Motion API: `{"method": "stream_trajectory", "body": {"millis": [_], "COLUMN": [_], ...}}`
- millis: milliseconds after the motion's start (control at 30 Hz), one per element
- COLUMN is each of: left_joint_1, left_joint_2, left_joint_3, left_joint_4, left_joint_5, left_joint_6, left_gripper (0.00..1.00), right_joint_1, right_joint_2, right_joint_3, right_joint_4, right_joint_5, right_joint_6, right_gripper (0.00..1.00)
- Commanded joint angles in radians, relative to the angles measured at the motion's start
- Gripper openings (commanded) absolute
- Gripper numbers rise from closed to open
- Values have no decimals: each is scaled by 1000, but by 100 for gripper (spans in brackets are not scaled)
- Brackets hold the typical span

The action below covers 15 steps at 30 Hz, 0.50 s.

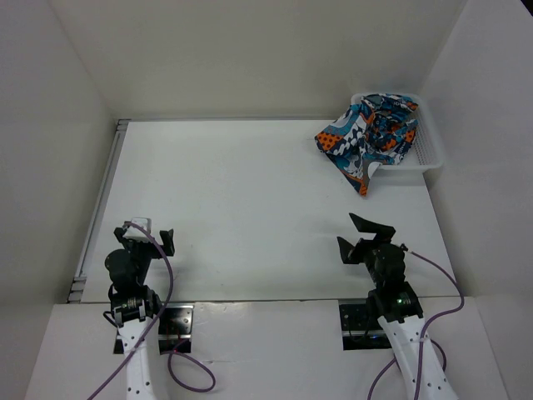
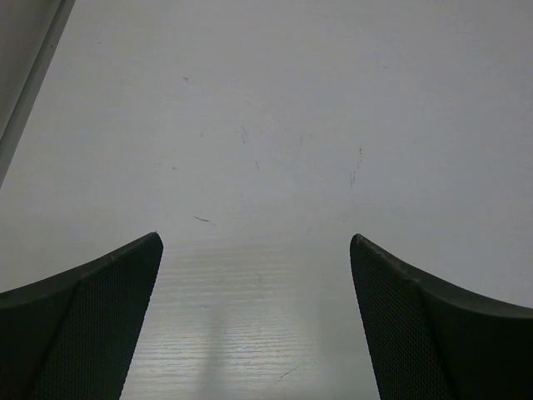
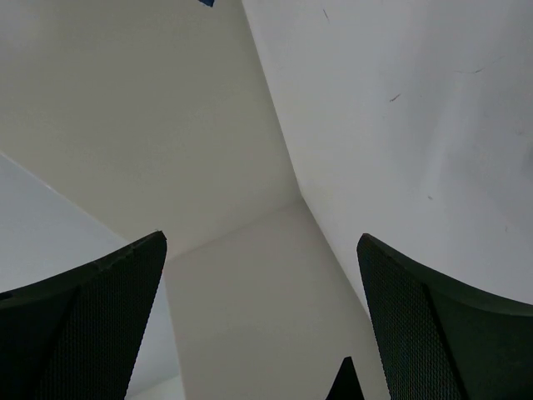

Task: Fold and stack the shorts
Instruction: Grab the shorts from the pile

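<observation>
The shorts (image 1: 371, 135), printed in teal, orange, black and white, lie bunched in a white mesh basket (image 1: 429, 150) at the far right of the table, one part hanging over its near left rim onto the table. My left gripper (image 1: 148, 235) is open and empty at the near left; its wrist view (image 2: 256, 243) shows only bare table between its fingers (image 2: 100, 308). My right gripper (image 1: 360, 237) is open and empty at the near right, well short of the basket. It points to the left, and its wrist view (image 3: 260, 242) shows only white walls.
White walls enclose the table at the back, left and right. A metal rail (image 1: 100, 200) runs along the table's left edge. Cables (image 1: 162, 317) trail from both arms near their bases.
</observation>
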Motion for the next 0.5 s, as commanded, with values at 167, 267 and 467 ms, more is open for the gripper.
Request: {"method": "stream_trajectory", "body": {"millis": [167,267,467], "left_joint_1": [0,0,0], "left_joint_2": [-124,-124,-124], "left_joint_3": [-16,36,73], "left_joint_4": [32,-1,162], "left_joint_5": [106,371,407], "left_joint_6": [3,3,3], "left_gripper": [100,100,100], "right_joint_1": [6,6,6], "right_joint_2": [-16,-16,54], "right_joint_3": [-30,-13,203], "right_joint_4": [-14,147,269], "right_joint_5": [-4,-18,143], "right_joint_6": [15,-79,-536], "right_gripper": [100,100,100]}}
